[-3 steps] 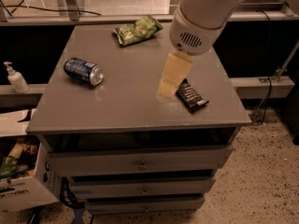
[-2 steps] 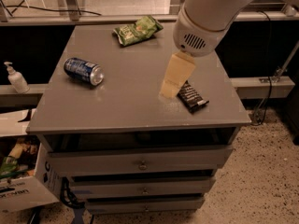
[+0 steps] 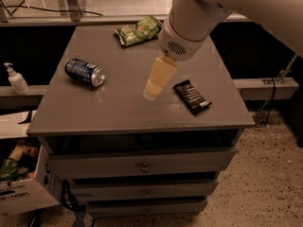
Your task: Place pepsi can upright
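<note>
Camera view puts my gripper [image 3: 150, 94] low over the middle of the grey cabinet top [image 3: 118, 115], hanging tip-down from the white wrist. The pepsi can [image 3: 85, 72] lies on its side well apart from me at about 9 o'clock, its silver end facing toward 4 o'clock.

What worries me most is the can's round side. If I come down off-centre or nudge it before I have it, I expect it to roll, and the left edge of the cabinet is not far beyond it at 9 o'clock. A grip taken too near one rim could let it swing or slip as I tip it up, and letting go before the base sits flat would likely leave it toppled again.

Sweeping low toward 9 o'clock is fairly safe, since the black candy bar [image 3: 191, 97] sits just beside me at 3 o'clock and the green snack bag [image 3: 138, 30] lies near 12 o'clock, both away from that path. A careless swing of the wrist could catch the candy bar.

As for my grip, I cannot tell whether it is spread or closed: the gripper shows only as one pale wedge. It carries nothing that I can see and touches neither the can nor the candy bar.
</note>
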